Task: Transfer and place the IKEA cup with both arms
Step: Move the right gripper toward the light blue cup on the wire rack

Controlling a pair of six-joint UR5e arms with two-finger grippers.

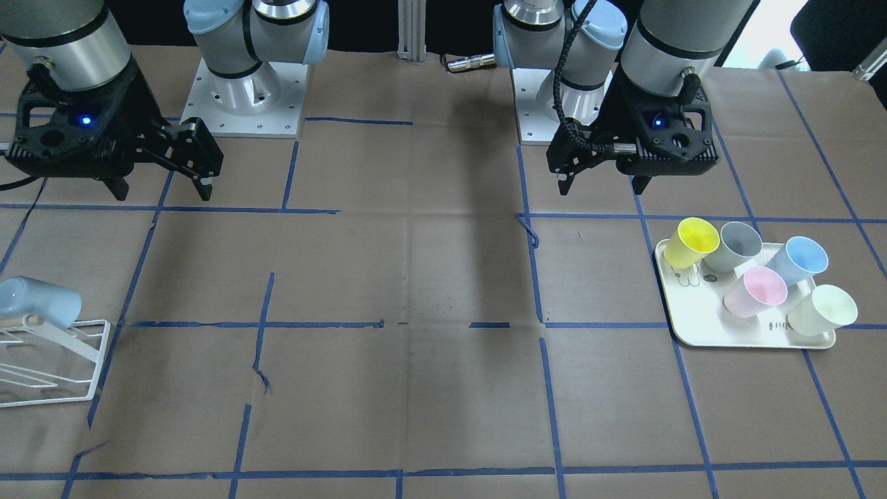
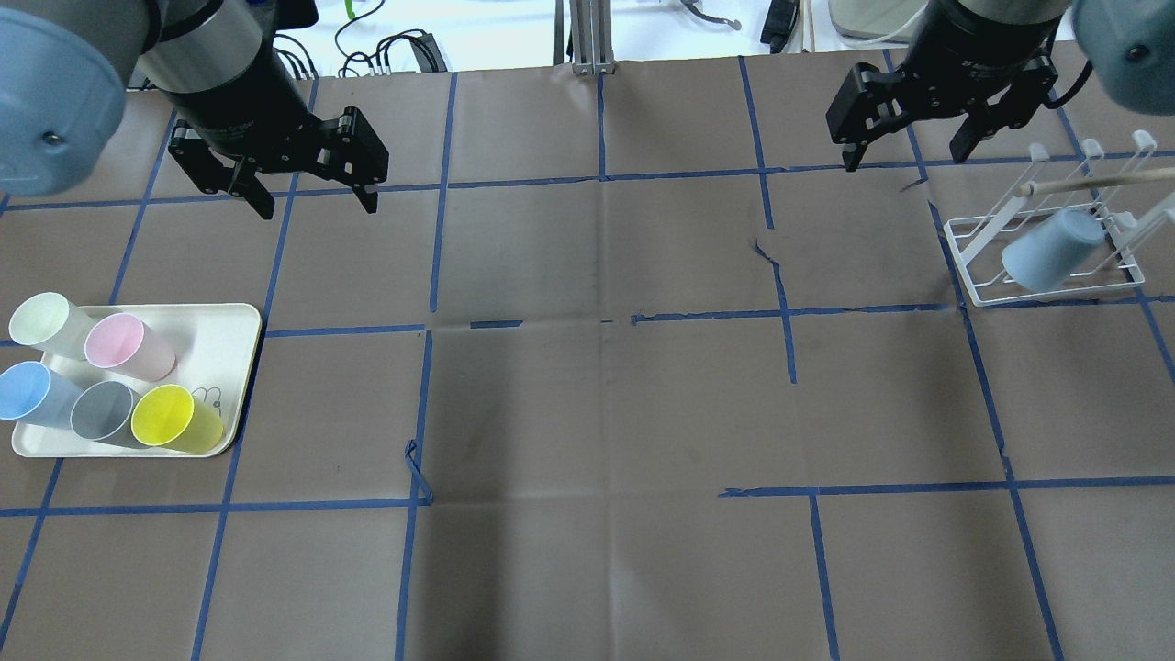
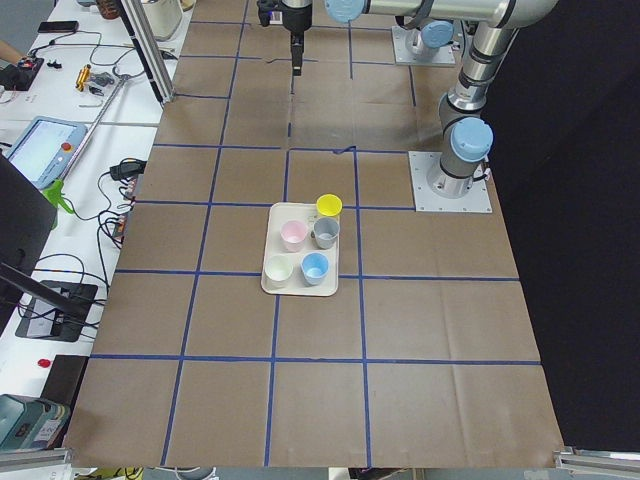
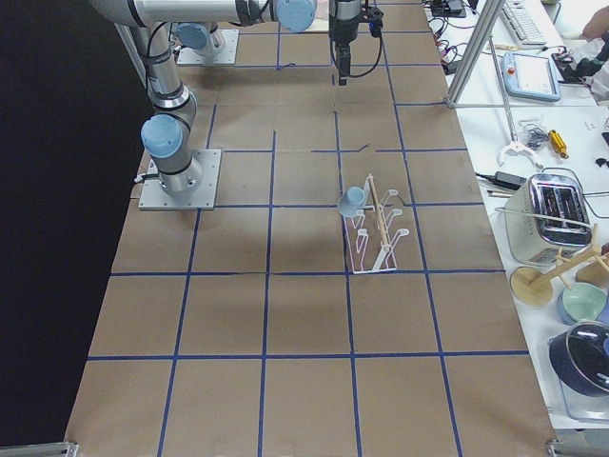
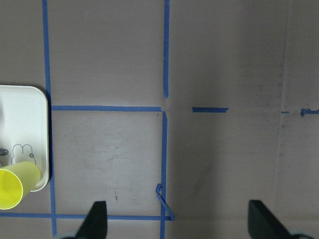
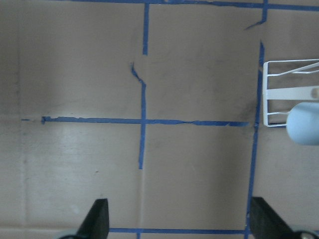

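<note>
One pale sky-blue IKEA cup (image 2: 1051, 250) lies tilted on a peg of the white wire rack (image 2: 1046, 298) at the table's right end; it also shows in the front view (image 1: 38, 299) and the right wrist view (image 6: 305, 122). A second near-identical blue cup (image 2: 32, 395) stands upright on the cream tray (image 2: 216, 330) at the left end. My left gripper (image 2: 318, 209) hangs open and empty above the table, beyond the tray. My right gripper (image 2: 904, 161) hangs open and empty, just left of the rack. Both wrist views show spread fingertips (image 5: 97, 219) (image 6: 97, 219) over bare paper.
The tray also holds a pink cup (image 2: 128, 346), a grey cup (image 2: 103, 410), a yellow cup (image 2: 174, 420) and a pale green cup (image 2: 50, 323). Brown paper with blue tape lines covers the table. The arm bases (image 1: 242, 104) stand at the robot's side.
</note>
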